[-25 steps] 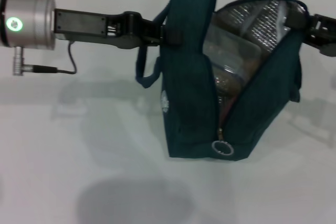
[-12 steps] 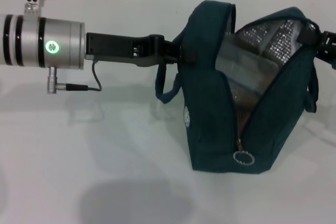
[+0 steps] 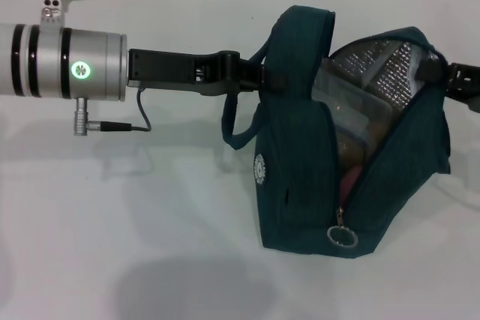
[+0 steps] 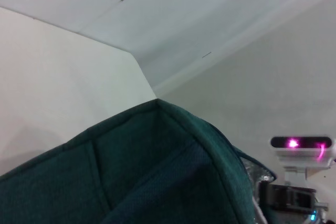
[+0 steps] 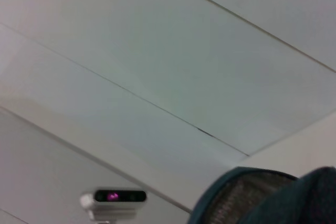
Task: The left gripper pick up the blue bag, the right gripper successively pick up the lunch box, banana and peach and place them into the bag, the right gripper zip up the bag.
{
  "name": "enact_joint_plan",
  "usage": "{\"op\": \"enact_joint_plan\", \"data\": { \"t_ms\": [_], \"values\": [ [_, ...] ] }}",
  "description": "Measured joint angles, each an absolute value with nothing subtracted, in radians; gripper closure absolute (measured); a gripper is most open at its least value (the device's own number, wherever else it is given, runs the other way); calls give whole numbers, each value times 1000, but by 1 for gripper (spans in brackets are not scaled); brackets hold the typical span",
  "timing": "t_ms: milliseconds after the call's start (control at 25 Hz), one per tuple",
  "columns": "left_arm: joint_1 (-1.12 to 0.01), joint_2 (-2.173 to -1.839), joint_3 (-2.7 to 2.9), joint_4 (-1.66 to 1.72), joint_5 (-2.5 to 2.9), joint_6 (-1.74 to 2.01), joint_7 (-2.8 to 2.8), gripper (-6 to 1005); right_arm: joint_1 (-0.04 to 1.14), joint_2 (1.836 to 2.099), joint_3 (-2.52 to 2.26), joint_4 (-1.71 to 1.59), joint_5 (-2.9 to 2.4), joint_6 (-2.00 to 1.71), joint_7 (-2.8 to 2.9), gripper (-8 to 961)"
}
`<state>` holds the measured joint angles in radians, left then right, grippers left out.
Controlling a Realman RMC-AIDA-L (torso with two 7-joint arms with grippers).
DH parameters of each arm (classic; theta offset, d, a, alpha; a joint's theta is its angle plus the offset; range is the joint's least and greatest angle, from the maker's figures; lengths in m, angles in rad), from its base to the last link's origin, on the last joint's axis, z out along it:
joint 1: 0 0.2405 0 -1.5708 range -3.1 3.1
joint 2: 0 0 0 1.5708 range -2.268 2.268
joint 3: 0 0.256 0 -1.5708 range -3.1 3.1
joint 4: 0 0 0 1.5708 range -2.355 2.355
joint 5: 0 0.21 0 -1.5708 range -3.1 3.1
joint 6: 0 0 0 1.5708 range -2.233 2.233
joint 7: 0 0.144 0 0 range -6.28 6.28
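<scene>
The blue bag [image 3: 292, 177] hangs open just above the white table, stretched between both arms. My left gripper [image 3: 259, 80] is shut on the bag's left rim by the handle strap. At the bag's right rim, my right gripper [image 3: 441, 74] is shut on the fabric. Inside, against the silver lining [image 3: 390, 61], lies the translucent lunch box [image 3: 352, 99]. Below it show a yellow-brown banana [image 3: 346, 144] and a pink peach [image 3: 350, 182]. The zip's ring pull [image 3: 343, 236] hangs at the bottom of the open slit. The wrist views show bag fabric [image 4: 131, 171] and rim [image 5: 294, 198].
The white table [image 3: 150, 222] spreads to the left and in front of the bag. A white wall with a seam stands behind. The left arm's silver wrist [image 3: 67, 61] with its cable reaches in from the left.
Both arms and the bag have shifted right, and the bag has then dropped slightly. The mouth has opened so the peach now shows.
</scene>
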<state>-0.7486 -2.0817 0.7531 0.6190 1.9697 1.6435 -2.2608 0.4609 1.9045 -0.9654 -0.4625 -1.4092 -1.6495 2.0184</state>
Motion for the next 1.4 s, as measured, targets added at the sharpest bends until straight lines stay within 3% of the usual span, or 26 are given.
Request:
{"op": "enact_joint_plan", "data": {
  "t_ms": [240, 360, 600, 1000, 1160, 1400],
  "values": [
    [-746, -2082, 753, 618, 1974, 1639, -2252, 964, 440, 1910, -908, -463, -1408, -1707, 1996, 797],
    [-744, -2082, 755, 618, 1976, 1638, -2249, 964, 436, 1908, -907, -464, -1408, -1708, 1996, 564],
    [-736, -2080, 765, 618, 1976, 1647, -2249, 964, 425, 1904, -906, -464, -1413, -1709, 1996, 334],
    [-725, -2077, 774, 617, 1971, 1650, -2248, 963, 343, 1893, -851, -477, -1413, -1819, 1883, 101],
    [-721, -2078, 773, 617, 1971, 1649, -2247, 963, 310, 1896, -849, -477, -1426, -1921, 1674, 88],
    [-718, -2079, 773, 603, 1975, 1645, -2247, 963, 283, 1938, -854, -471, -1551, -2044, 1338, 98]
  ]
}}
